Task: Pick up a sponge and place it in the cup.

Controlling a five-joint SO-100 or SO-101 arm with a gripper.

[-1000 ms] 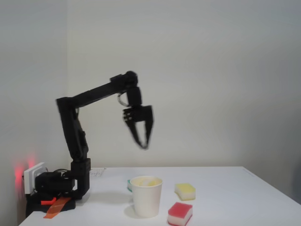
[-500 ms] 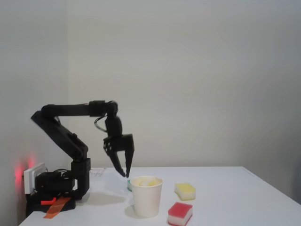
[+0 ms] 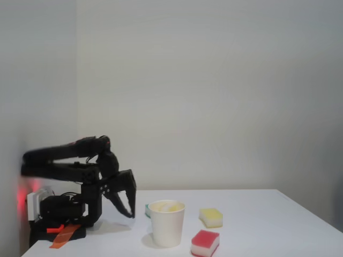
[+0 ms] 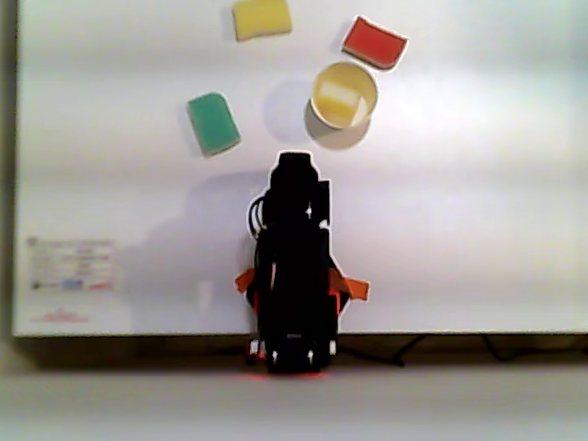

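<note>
The white paper cup (image 3: 167,227) stands on the table near the front, seen from above in the other view (image 4: 316,103). A pale yellow sponge (image 3: 167,206) lies inside it, just showing over the rim; in the other view the sponge (image 4: 338,97) rests on the cup's bottom. In the fixed view my gripper (image 3: 129,214) hangs low to the left of the cup, apart from it. Its fingertips are together and nothing is between them. The black arm (image 4: 294,248) is folded back over its base.
Right of the cup lie a second yellow sponge (image 3: 211,217) (image 4: 262,18) and a red-topped white sponge (image 3: 205,242) (image 4: 375,42). A green sponge (image 4: 213,123) lies left of the cup, peeking out behind it (image 3: 146,210). The arm's base (image 3: 64,211) sits at the table's left edge.
The arm has swung from high above the cup down and to the left, folding over its base. The sponge stays in the cup.
</note>
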